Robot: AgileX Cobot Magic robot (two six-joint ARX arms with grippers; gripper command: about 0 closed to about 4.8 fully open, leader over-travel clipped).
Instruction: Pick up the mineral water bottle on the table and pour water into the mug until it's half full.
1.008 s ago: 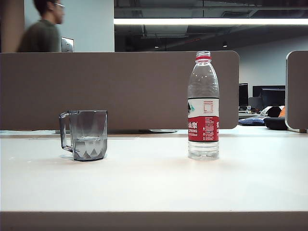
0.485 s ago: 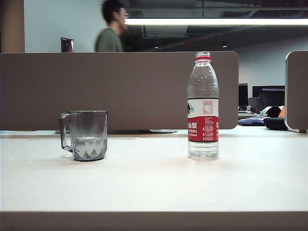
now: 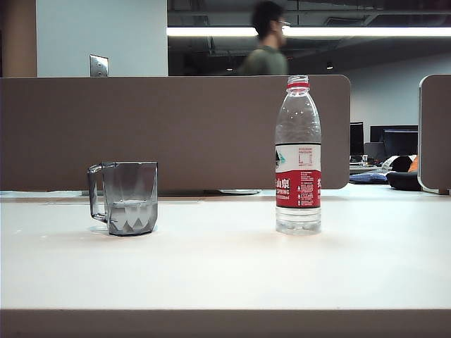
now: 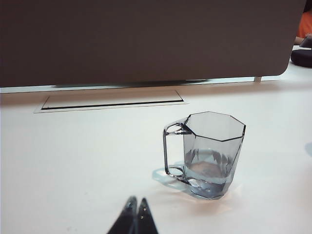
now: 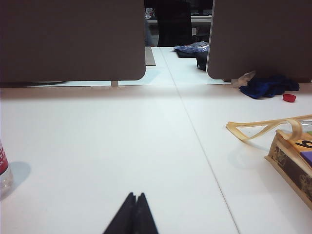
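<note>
Left claw [image 4: 136, 204] and right claw [image 5: 135, 197] closed above the table [image 3: 225, 267].

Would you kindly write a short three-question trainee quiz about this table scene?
1. True or false: the mineral water bottle stands upright and uncapped on the table.
2. The mug holds: A) nothing, B) a little water, C) water to the brim.
3. Fill in: the left gripper and the right gripper are both ___.

Key: 1 true; 2 B; 3 shut.
</note>
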